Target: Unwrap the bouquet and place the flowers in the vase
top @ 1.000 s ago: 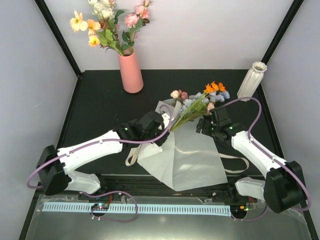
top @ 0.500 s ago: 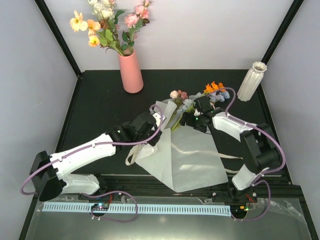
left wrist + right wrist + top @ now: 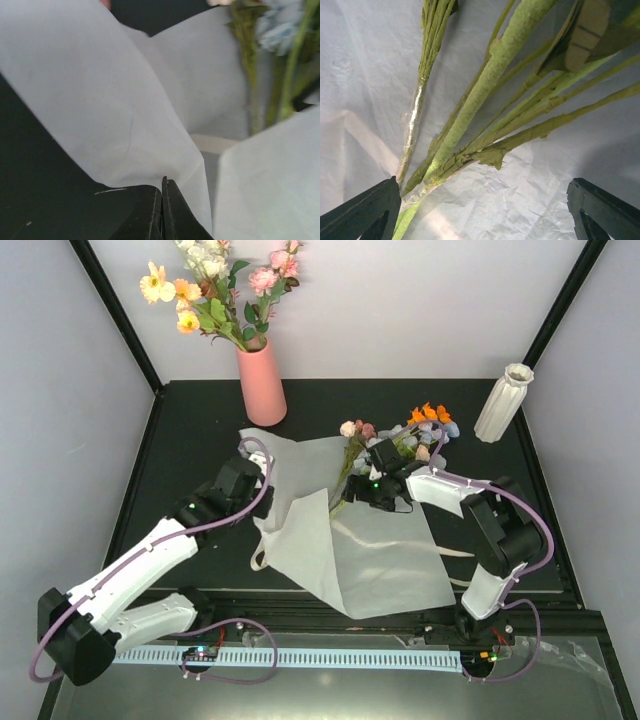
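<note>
Green-stemmed artificial flowers (image 3: 492, 95) lie on white translucent paper (image 3: 385, 560), right claw (image 3: 482, 207) spread above; wrist view shows left claw (image 3: 162, 190) pinching its edge.

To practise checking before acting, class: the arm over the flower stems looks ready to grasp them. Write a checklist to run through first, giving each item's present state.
1. Left end effector pinching the paper: ok, shut on a fold of it.
2. Right end effector open wide enough: ok, its fingers stand either side of the stems.
3. Stems uncovered: ok, they lie on the opened paper.
4. Stems free of any tie: cannot tell.
5. Vase upright: ok, at the far right of the table.
</note>
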### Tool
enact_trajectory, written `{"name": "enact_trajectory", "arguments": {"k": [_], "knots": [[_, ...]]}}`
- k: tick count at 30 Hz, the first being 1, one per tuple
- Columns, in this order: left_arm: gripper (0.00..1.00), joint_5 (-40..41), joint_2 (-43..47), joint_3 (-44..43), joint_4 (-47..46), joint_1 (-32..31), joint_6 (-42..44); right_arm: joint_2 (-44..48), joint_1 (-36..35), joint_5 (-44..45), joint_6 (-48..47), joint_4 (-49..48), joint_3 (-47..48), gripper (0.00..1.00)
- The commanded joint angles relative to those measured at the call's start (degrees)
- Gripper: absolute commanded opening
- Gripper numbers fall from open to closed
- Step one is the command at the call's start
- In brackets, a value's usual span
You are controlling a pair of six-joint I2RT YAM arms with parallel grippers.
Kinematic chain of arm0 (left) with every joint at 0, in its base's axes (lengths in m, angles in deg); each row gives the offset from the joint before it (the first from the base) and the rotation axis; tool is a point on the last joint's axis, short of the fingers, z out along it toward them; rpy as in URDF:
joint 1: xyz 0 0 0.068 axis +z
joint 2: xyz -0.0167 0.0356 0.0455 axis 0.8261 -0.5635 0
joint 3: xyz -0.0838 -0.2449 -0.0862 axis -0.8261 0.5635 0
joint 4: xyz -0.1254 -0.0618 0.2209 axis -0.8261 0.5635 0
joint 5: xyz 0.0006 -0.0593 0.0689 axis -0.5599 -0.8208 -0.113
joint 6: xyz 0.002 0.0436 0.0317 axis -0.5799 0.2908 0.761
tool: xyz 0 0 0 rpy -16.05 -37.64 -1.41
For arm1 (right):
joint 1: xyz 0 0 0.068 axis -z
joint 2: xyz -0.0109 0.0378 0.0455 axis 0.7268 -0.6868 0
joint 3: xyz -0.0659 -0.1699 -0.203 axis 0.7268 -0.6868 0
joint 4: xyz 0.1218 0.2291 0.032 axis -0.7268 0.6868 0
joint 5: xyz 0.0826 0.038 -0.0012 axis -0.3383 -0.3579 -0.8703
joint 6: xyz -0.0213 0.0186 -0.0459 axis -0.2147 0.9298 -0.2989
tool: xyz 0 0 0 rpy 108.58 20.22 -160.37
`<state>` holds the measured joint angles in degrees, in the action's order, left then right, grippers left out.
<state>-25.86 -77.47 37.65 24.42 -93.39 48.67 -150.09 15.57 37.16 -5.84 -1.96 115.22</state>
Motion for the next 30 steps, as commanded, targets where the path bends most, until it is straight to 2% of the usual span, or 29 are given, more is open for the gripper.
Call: {"name": "enact_trajectory", "arguments": {"k": [1,5,13,18,19,20,22,24,27,30], "knots": [[0.02,4.5,0.9,0.9,2.7,7.2,0.4,-0.1,0.1,-1.4,0.3,-1.8,-0.8,0.92],[0.02,4.4,-0.4,0.6,3.5,13.5,-0.5,1.0,-0.3,-2.8,-0.1,-2.1,-1.5,0.92],[0.02,-1.3,-2.9,0.2,1.2,23.5,7.1,4.9,-3.1,-6.0,-1.0,-3.8,-5.3,0.92],[0.04,-2.7,-6.7,-2.2,4.2,27.3,4.9,6.5,-5.6,-7.2,-2.0,-3.4,-5.7,0.92],[0.08,-3.4,-6.7,-2.3,4.5,27.5,4.7,6.7,-6.1,-7.1,-2.4,-3.1,-5.6,0.92],[0.16,-4.7,-6.4,-2.5,5.0,27.6,4.5,7.0,-6.8,-7.1,-2.8,-2.7,-5.4,0.92],[0.39,-6.5,-4.6,-2.9,5.5,27.6,3.7,7.5,-8.2,-6.9,-3.4,-2.1,-5.2,0.91],[0.56,-7.5,-2.0,-2.9,5.8,27.6,2.9,7.7,-9.8,-6.6,-3.9,-1.5,-4.9,0.91],[0.74,-7.2,2.7,-3.2,6.3,27.6,2.6,7.4,-12.4,-5.7,-4.1,-0.6,-3.9,0.91],[0.82,-6.5,7.4,-3.5,7.1,27.6,2.9,6.3,-15.3,-5.9,-4.2,-0.2,-2.9,0.91]]}}
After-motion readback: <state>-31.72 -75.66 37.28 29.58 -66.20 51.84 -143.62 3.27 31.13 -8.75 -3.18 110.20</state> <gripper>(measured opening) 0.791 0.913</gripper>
